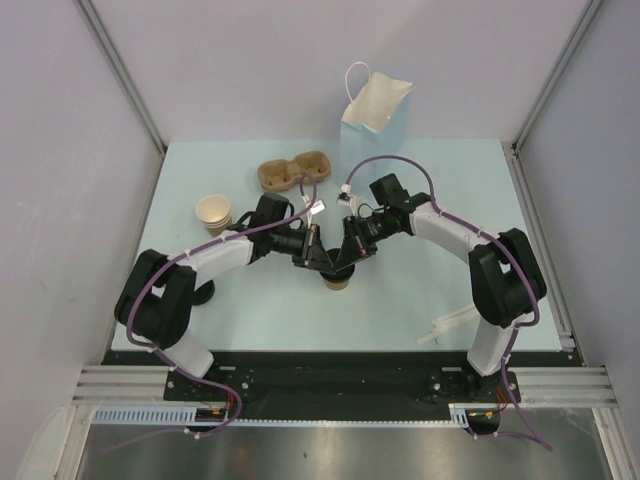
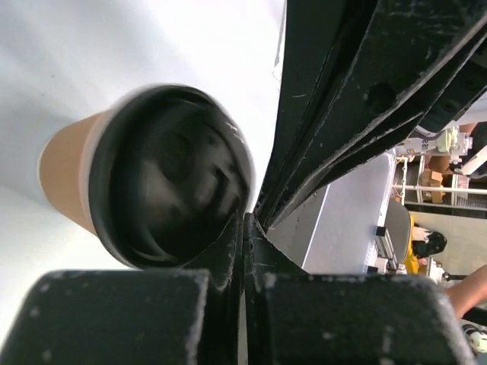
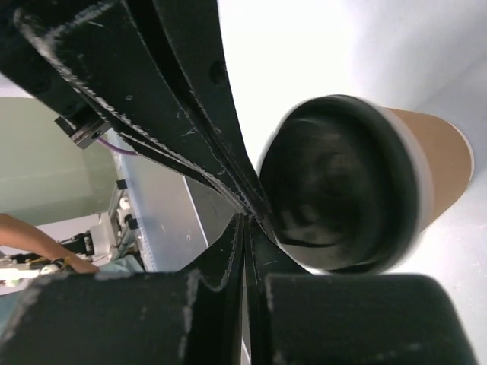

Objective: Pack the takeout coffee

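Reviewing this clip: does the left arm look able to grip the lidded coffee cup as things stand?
Probably not yet: the left pincer is shut on the lid of the takeout coffee, not around it, and the shut right pincer crowds the same spot.

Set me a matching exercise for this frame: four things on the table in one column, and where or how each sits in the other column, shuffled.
Things:
1. takeout coffee
2. blue paper bag
3. lidless cup
4. cup carrier

Places or states:
A. at the far edge of the table, standing open
B. brown, lying between the bag and the lidless cup
C. mid-table, black lid on
D. left side, cream inside showing

Pairs: 1-C, 2-A, 3-D, 4-B.
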### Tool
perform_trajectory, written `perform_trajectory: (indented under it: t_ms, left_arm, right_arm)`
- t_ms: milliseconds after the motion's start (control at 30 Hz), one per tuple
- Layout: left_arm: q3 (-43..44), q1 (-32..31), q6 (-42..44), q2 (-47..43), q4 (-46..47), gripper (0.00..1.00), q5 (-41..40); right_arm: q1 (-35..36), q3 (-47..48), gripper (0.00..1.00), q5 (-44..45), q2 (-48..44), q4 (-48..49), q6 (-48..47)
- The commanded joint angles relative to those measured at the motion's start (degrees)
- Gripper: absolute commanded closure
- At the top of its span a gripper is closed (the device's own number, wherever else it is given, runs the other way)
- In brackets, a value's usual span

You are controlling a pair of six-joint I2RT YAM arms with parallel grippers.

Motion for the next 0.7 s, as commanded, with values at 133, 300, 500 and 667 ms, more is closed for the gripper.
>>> perform_trajectory:
  t_ms: [133,300,500,667]
  left_arm:
    - [-1.6,1.5,1.1,2.5,0.7,1.00,1.7]
    - [-2.0,2.1,1.4,3.3,0.8,1.00,1.5]
    - [-0.7,2.2,3.0,4.8,0.1,1.00,1.5]
    - [1.0,2.9,3.5,6.2,0.5,1.00,2.2]
  right_arm:
    - [-0.2,-1.4,0.99,-3.9,4.5,1.6,0.9]
    - [-1.2,-1.6,0.99,-4.4,6.7,2.3,1.3]
    - [-2.9,-1.8,0.99,-3.4,8.5,2.6,2.3]
    - [-3.9,-1.8,0.99,-2.4,10.2,5.0,4.3]
